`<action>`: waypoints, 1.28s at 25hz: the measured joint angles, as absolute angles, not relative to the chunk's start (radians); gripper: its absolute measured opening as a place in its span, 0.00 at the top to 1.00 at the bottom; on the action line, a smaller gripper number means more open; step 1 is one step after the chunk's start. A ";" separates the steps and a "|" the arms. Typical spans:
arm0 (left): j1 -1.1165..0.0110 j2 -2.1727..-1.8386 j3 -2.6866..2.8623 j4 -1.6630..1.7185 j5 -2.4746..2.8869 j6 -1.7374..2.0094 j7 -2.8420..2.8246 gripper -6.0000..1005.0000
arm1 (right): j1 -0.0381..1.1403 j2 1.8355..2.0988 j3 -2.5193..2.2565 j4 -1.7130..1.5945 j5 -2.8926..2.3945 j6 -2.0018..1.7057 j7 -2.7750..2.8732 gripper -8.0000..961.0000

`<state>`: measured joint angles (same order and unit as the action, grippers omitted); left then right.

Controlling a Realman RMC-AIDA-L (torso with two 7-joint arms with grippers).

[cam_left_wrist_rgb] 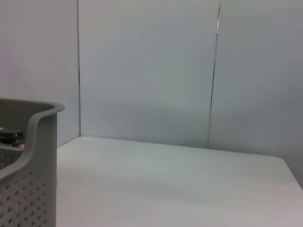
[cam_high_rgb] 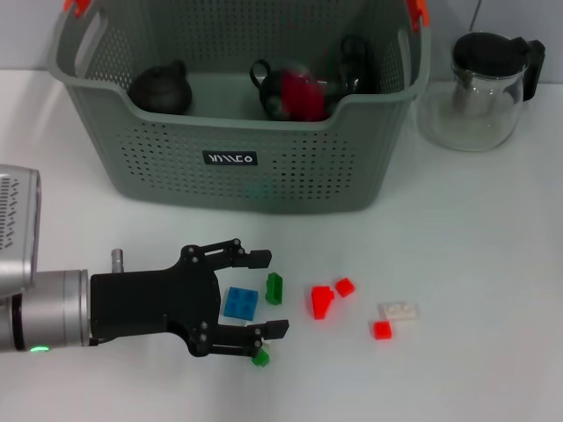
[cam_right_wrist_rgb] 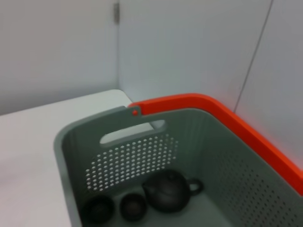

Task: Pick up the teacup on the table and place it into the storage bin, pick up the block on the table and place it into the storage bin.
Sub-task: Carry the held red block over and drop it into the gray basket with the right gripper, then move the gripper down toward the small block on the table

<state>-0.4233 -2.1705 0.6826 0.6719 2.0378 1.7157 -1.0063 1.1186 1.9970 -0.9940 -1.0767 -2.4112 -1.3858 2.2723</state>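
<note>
blue block (cam_high_rgb: pixel 240 303) between open left fingers (cam_high_rgb: pixel 257 258)

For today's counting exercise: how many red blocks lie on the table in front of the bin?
3. One wedge-shaped red block sits right of the green block, a smaller one just beside it, and another lies by the white block. The left end effector may hide others.

My head camera looks steeply down on the table (cam_high_rgb: pixel 493 229), with the storage bin (cam_high_rgb: pixel 237 167) across the top of the frame. My left wrist camera sits low, grazing the tabletop (cam_left_wrist_rgb: pixel 165 184), bin corner (cam_left_wrist_rgb: pixel 28 156) at lower left. My right wrist camera peers closely down into the same bin (cam_right_wrist_rgb: pixel 142 156).
</note>
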 joint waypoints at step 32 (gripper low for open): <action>-0.424 -2.173 0.670 0.663 2.032 1.710 -1.014 0.14 | 0.782 2.097 -1.185 -1.052 -2.608 -1.669 1.915 0.05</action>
<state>-0.4243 -2.1727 0.6704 0.6633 2.0325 1.7097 -1.0140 0.7818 2.0967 -1.1852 -1.0519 -2.6085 -1.6689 1.9147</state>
